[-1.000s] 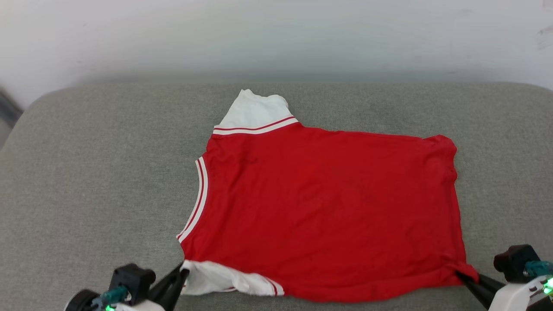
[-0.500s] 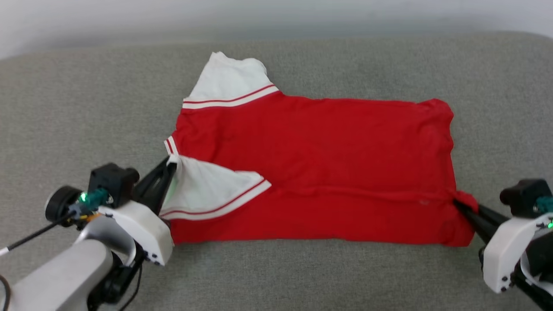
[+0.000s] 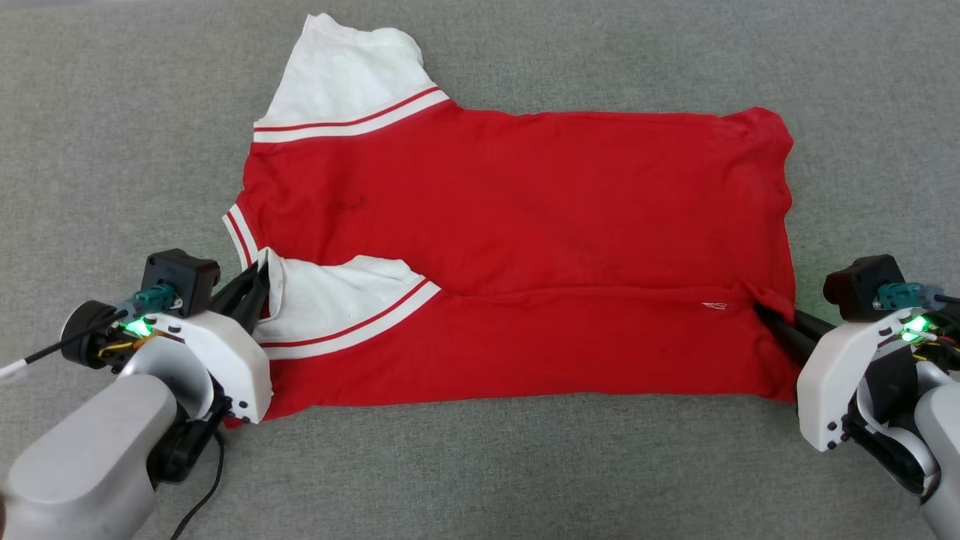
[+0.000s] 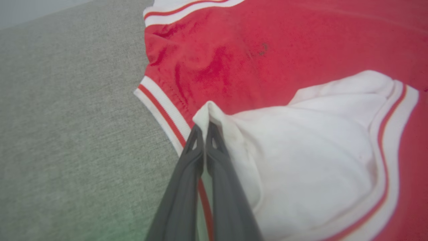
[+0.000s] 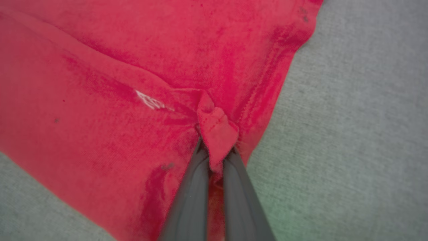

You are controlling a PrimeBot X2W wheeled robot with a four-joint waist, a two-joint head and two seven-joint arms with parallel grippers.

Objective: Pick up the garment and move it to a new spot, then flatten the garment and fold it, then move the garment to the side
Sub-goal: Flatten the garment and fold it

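The garment (image 3: 525, 217) lay spread on the grey cloth surface (image 3: 480, 465) with its near strip folded up over itself, the left gripper (image 3: 261, 276) pinched tight on the white sleeve (image 3: 337, 300) tip and the right gripper (image 3: 761, 311) clamped on a bunched red hem corner.
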